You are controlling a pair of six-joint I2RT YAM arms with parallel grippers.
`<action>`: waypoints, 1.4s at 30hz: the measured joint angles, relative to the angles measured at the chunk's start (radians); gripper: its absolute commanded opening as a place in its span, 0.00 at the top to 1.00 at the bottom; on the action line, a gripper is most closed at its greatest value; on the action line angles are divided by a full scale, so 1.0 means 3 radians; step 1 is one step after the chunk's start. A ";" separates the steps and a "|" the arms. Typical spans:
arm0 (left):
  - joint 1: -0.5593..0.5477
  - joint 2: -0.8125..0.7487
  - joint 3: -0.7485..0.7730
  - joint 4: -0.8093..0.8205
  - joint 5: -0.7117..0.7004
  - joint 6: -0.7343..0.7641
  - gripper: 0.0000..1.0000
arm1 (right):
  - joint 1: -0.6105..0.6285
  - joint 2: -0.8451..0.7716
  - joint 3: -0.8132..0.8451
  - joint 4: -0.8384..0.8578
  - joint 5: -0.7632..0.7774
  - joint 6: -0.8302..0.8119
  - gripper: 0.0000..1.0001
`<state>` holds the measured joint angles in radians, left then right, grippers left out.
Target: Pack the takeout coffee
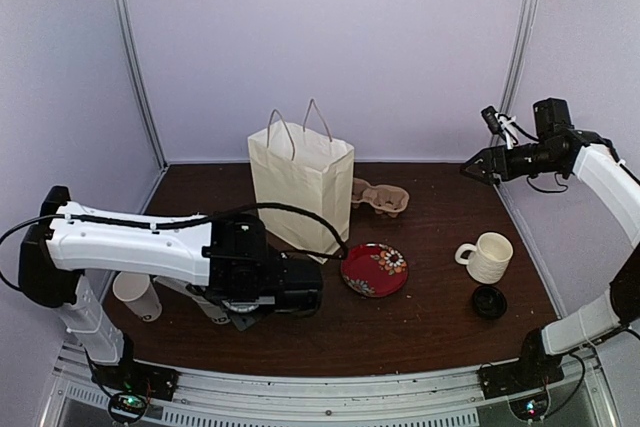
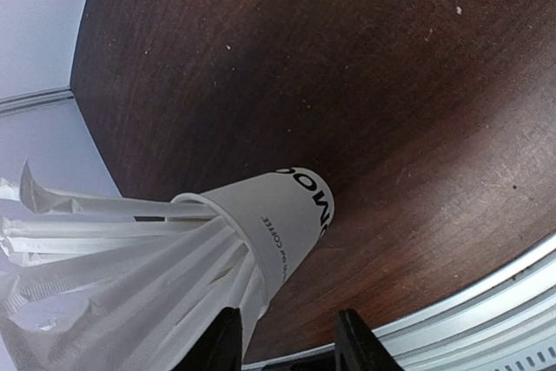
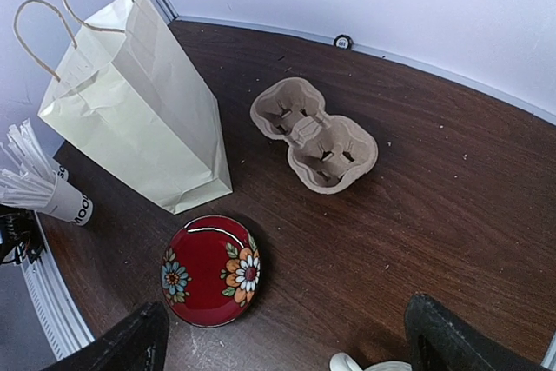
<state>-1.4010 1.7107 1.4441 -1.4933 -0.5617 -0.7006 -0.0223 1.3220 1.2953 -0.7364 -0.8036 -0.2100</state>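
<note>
Fingers of the left gripper (image 2: 289, 336) stand apart at the bottom edge of the left wrist view, clamping nothing: bare table shows in the gap between them. Just above them in that frame stands the paper cup of white sticks (image 2: 282, 223), dark letters around its base, its sticks fanning over the lower left corner and across one finger; whether anything touches I cannot tell. The takeout cup (image 1: 137, 295), a plain white paper cup, stands upright at the lower left of the overhead view, just below the white left forearm (image 1: 130, 242) in the picture and close to the table's left edge, apart from the gripper; its print is too small to read there. Its black lid (image 1: 489, 301) lies far across the table (image 1: 430, 332) at the lower right, just below the cream mug (image 1: 488, 257). Both lie outside the paper bag (image 1: 300, 187), which stands upright at the centre. A pulp cup carrier (image 1: 381, 197) lies just right of the bag, and a red flowered plate (image 1: 375, 270) sits below the carrier. The right gripper (image 3: 291, 327) hangs high at the upper right of the overhead view, its jaws spread wide and empty.
</note>
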 measured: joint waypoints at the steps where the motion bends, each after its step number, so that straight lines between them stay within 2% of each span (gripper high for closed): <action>1: 0.0028 0.0000 0.0000 0.0001 -0.0001 -0.0022 0.62 | 0.0000 0.0011 0.0004 0.0001 -0.0010 0.0003 0.03; 10: 0.0322 -0.0005 -0.0173 0.0151 0.0060 -0.0093 0.65 | 0.0003 0.0029 0.0019 -0.0001 -0.0025 0.0015 0.03; 21: 0.0492 -0.0005 -0.0390 0.0437 0.0242 -0.0061 0.71 | 0.0017 0.0031 0.0019 -0.0001 -0.0025 0.0015 0.03; 29: 0.0572 -0.0053 -0.0446 0.0528 0.0263 -0.0017 0.83 | 0.0017 0.0038 0.0019 -0.0001 -0.0025 0.0015 0.03; 30: 0.0582 -0.0058 -0.0449 0.0529 0.0263 -0.0006 0.82 | 0.0017 0.0039 0.0019 -0.0001 -0.0024 0.0017 0.03; 33: 0.0604 -0.0065 -0.0450 0.0526 0.0263 0.0004 0.72 | 0.0018 0.0039 0.0018 0.0000 -0.0024 0.0017 0.03; 34: 0.0610 -0.0065 -0.0451 0.0529 0.0262 -0.0001 0.71 | 0.0018 0.0039 0.0018 0.0000 -0.0023 0.0017 0.03; 40: 0.0660 -0.0058 -0.0455 0.0481 0.0249 -0.0032 0.70 | 0.0018 0.0039 -0.0006 0.0003 -0.0023 0.0015 0.03; 42: 0.0660 -0.0053 -0.0455 0.0445 0.0234 -0.0052 0.74 | 0.0018 0.0039 -0.0014 0.0003 -0.0023 0.0017 0.03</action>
<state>-1.2030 1.6947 1.3075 -1.3598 -0.4915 -0.7162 -0.0170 1.3338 1.2911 -0.7357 -0.8104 -0.2050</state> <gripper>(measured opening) 0.294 0.973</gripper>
